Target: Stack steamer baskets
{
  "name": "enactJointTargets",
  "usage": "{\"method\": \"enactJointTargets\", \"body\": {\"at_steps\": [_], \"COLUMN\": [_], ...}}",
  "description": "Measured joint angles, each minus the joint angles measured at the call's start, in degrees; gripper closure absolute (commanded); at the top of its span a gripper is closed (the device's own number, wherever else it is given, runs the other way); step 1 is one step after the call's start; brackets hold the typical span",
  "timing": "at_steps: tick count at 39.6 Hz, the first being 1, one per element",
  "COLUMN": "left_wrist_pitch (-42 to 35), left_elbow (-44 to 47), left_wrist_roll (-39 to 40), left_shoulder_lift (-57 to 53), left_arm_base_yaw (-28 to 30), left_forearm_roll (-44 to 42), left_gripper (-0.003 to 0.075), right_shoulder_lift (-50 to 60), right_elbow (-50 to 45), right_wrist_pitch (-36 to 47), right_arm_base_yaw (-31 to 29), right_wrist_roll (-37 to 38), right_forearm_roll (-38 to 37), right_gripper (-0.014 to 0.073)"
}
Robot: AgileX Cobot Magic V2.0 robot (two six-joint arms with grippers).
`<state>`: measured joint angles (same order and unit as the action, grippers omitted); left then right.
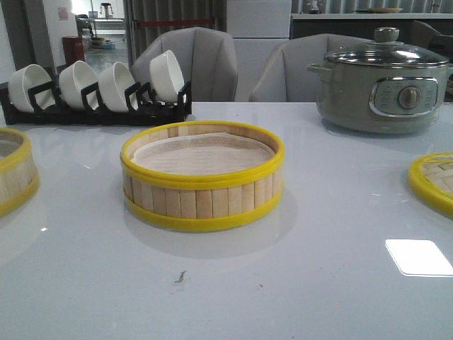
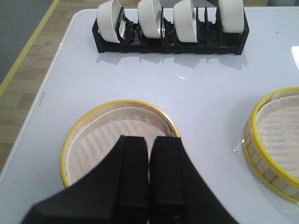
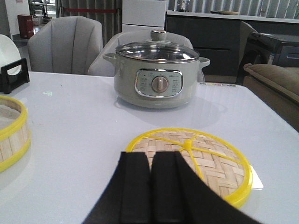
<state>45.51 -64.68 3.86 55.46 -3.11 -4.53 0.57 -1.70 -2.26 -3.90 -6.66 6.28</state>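
Observation:
One steamer basket (image 1: 203, 177) with bamboo-slat wall, yellow rims and white liner stands in the middle of the white table; it also shows at the edge of the left wrist view (image 2: 275, 140) and the right wrist view (image 3: 11, 133). A second steamer basket (image 1: 14, 173) sits at the table's left edge, partly cut off. My left gripper (image 2: 149, 144) hovers over this second basket (image 2: 100, 137), shut and holding nothing. Over by the woven lid, my right gripper (image 3: 150, 161) is shut and holding nothing. Neither gripper appears in the front view.
A flat woven bamboo lid (image 3: 205, 158) with yellow rim lies at the right (image 1: 433, 180). A grey-green electric pot (image 1: 382, 81) stands at the back right. A black rack with white bowls (image 1: 95, 92) stands at the back left. Chairs sit behind the table.

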Motion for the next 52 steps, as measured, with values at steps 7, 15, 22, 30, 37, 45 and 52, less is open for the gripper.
{"method": "enactJointTargets", "body": {"at_steps": [7,15,22,30,37,45,52], "left_wrist_pitch": [-0.7,-2.2,-3.0,-3.1,-3.1,-2.6,-2.6], "left_elbow": [0.0,0.0,0.0,0.0,0.0,0.0,0.0], "left_wrist_roll": [0.0,0.0,0.0,0.0,0.0,0.0,0.0], "left_shoulder_lift": [0.2,0.2,0.2,0.2,0.2,0.2,0.2], "left_arm_base_yaw": [0.0,0.0,0.0,0.0,0.0,0.0,0.0], "left_forearm_roll": [0.3,2.1,2.5,2.5,2.5,2.5,2.5], "left_gripper": [0.0636,0.0636,0.0636,0.0636,0.0636,0.0636,0.0636], "right_shoulder_lift": [0.0,0.0,0.0,0.0,0.0,0.0,0.0], "right_elbow": [0.0,0.0,0.0,0.0,0.0,0.0,1.4], "right_wrist_pitch": [0.0,0.0,0.0,0.0,0.2,3.0,4.9], "right_arm_base_yaw": [0.0,0.0,0.0,0.0,0.0,0.0,0.0], "right_wrist_roll": [0.0,0.0,0.0,0.0,0.0,1.6,7.1], "right_forearm_roll": [0.0,0.0,0.0,0.0,0.0,1.0,1.4], "right_gripper": [0.0538,0.0538,0.0538,0.0538,0.0538,0.0538,0.0538]}}
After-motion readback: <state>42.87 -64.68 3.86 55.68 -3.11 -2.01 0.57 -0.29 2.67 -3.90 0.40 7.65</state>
